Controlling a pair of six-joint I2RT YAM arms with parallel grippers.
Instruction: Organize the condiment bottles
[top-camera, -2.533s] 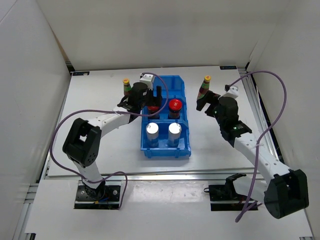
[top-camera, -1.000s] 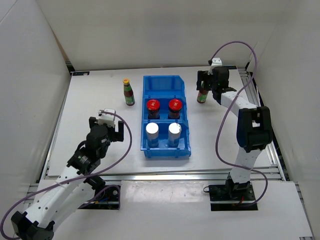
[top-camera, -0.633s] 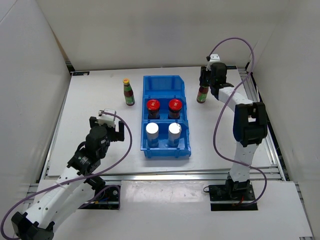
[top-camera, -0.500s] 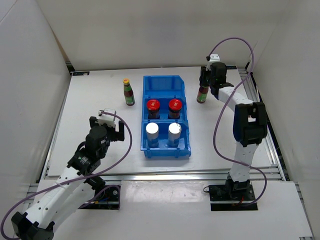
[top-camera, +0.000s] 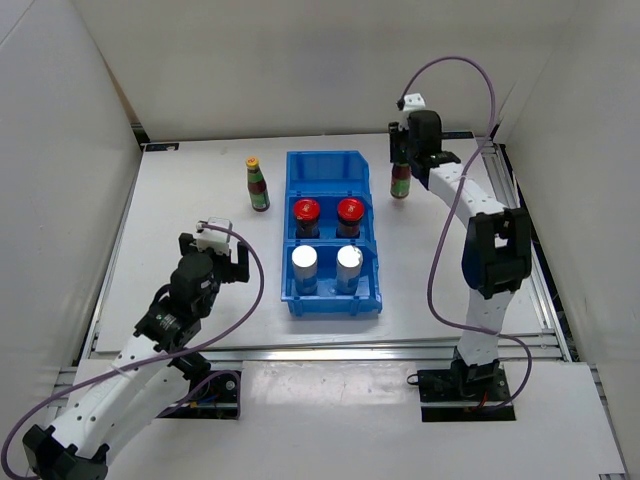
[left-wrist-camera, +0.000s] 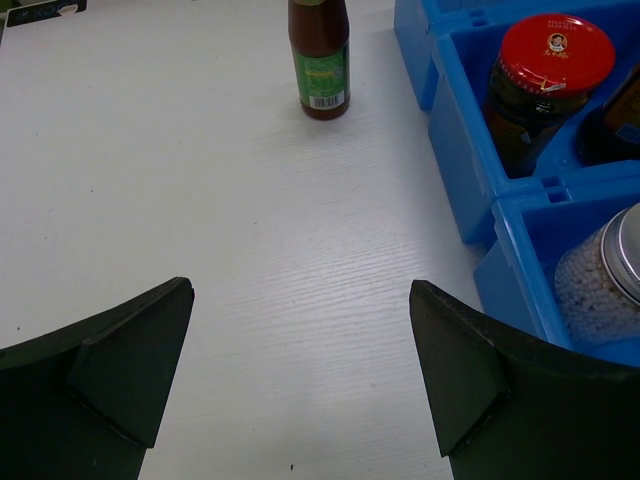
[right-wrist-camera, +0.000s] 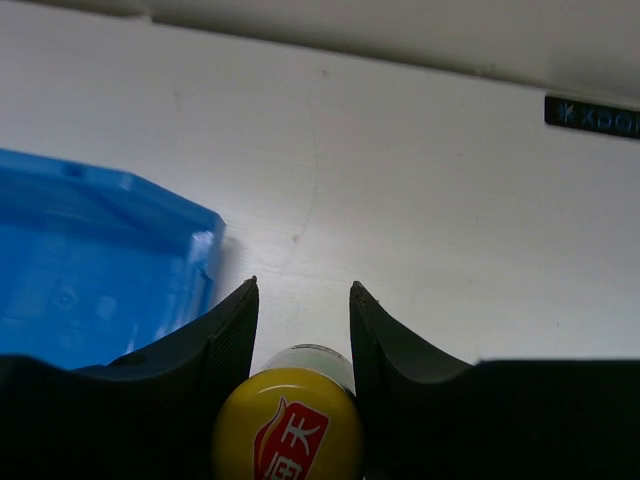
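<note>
Right gripper clamped on a slim sauce bottle just right of the blue bin, fingers pressed to either side of the neck. Seen from the right wrist: round yellow cap bearing a red emblem with white characters, a pale collar just behind it. From above: dark brown body, green neck, red-and-green label; base at or just above the white table, contact not discernible.

Left gripper spread wide, holding nothing, low over the table left of the bin.

Second slim bottle upright on the table left of the bin, apart from it: yellow cap, green neck, dark glass, green label with a barcode patch.

Inside the bin, middle row: two dark jars with red lids side by side, a small printed picture on each lid. Near row: two white bottles with silver caps side by side, contents pale and grainy through the wall. Far compartment of the bin bare.
</note>
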